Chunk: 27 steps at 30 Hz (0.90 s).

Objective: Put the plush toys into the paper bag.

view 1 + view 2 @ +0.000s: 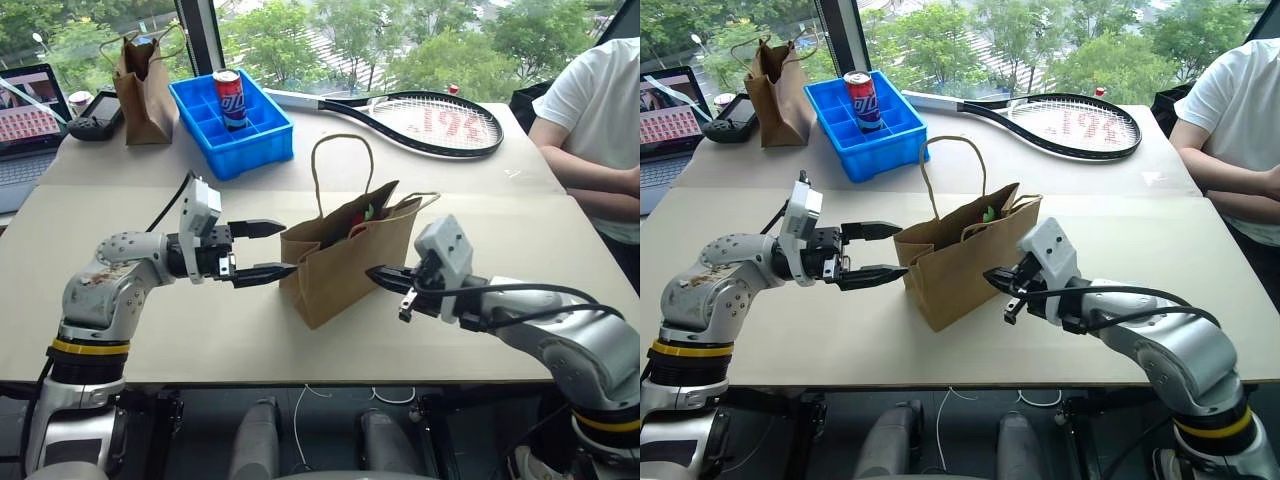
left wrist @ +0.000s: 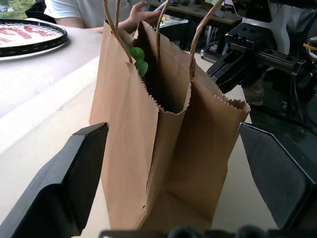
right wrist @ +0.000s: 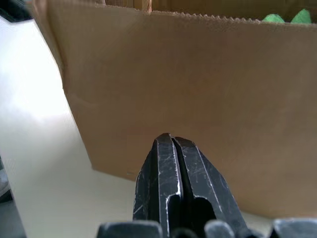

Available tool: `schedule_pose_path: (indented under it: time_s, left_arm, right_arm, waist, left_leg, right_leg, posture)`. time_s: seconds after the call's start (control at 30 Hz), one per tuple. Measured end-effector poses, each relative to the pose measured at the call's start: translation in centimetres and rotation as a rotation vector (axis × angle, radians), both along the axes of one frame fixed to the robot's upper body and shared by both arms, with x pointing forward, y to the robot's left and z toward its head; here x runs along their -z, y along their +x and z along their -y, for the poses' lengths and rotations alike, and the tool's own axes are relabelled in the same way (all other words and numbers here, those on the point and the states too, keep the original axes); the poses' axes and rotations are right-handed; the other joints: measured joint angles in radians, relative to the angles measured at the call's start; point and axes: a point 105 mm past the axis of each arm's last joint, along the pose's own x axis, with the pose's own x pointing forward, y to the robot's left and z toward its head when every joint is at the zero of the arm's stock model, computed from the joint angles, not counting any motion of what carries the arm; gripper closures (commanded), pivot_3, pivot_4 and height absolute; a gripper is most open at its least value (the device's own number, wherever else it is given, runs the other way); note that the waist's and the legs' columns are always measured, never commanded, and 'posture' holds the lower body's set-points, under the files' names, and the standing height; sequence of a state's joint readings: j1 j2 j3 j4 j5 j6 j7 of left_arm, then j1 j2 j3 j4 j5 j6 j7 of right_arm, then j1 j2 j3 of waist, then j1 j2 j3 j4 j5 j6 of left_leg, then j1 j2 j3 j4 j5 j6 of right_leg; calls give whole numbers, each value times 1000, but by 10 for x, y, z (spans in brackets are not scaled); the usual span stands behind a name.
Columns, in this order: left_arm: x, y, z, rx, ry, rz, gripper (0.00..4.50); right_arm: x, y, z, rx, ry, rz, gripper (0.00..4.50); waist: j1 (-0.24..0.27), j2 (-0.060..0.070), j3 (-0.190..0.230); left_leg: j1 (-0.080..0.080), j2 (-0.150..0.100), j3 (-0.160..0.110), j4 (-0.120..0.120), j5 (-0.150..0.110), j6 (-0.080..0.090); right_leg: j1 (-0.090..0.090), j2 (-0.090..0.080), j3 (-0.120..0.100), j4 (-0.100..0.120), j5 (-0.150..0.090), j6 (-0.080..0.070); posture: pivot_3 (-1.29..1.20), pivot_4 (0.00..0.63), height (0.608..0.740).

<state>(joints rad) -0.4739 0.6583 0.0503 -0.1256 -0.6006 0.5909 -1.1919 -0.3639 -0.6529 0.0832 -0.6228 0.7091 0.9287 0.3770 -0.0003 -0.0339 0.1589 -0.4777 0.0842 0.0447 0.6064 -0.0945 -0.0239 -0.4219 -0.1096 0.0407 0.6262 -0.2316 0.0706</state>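
The paper bag (image 1: pixel 345 262) stands upright in the middle of the table with its twine handles up. Inside its mouth I see plush toys: a red patch (image 1: pixel 357 228) and a lime-green bit (image 2: pixel 138 57) near the rim; the rest of them is hidden by the bag's walls. My left gripper (image 1: pixel 288 249) is open and level at the bag's left end, a finger (image 2: pixel 64 191) on either side of it, apart from the paper. My right gripper (image 1: pixel 376 273) is shut on nothing, its tip (image 3: pixel 171 141) just short of the bag's right wall.
At the back stand a blue tray (image 1: pixel 250 145) holding a soda can (image 1: pixel 230 98), a darker narrow paper bag (image 1: pixel 145 85), a laptop (image 1: pixel 25 120) and a tennis racket (image 1: pixel 430 122). A person's arm (image 1: pixel 590 165) rests at the table's right edge.
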Motion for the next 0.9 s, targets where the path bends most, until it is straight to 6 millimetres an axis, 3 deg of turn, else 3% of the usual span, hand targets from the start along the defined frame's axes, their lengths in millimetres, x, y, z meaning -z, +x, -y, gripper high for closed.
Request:
schedule_pose_path:
  time_s: [0.3,0.4,0.73,0.8,0.9]
  left_arm:
    - [10,-2,23,32,-25,-35,0]
    - [15,5,28,1,4,-44,746]
    - [21,21,25,-63,2,-73,4409]
    - [18,23,26,-55,-6,-66,4409]
    - [16,23,28,-19,-12,-63,4409]
  right_arm:
    - [14,12,-22,19,30,7,4446]
    - [14,14,-26,25,44,13,4500]
    - [17,12,-23,33,43,5,4500]
    - [19,7,-12,33,31,-13,4500]
    - [19,-5,20,55,-1,-49,4500]
  waist:
    - [5,0,0]
    - [4,0,0]
    - [6,0,0]
    - [13,0,0]
    - [19,0,0]
  left_leg:
    - [0,0,0,0,0,0]
    - [0,0,0,0,0,0]
    - [0,0,0,0,0,0]
    - [0,0,0,0,0,0]
    - [-1,0,0,0,0,0]
  right_leg:
    - [0,0,0,1,1,-1]
    - [0,0,0,1,1,0]
    - [0,0,0,1,1,-1]
    - [0,0,0,1,1,-1]
    - [1,0,0,0,1,-1]
  posture:
    - [0,150,734]
    - [0,150,734]
    - [0,150,734]
    - [0,150,734]
    - [0,150,734]
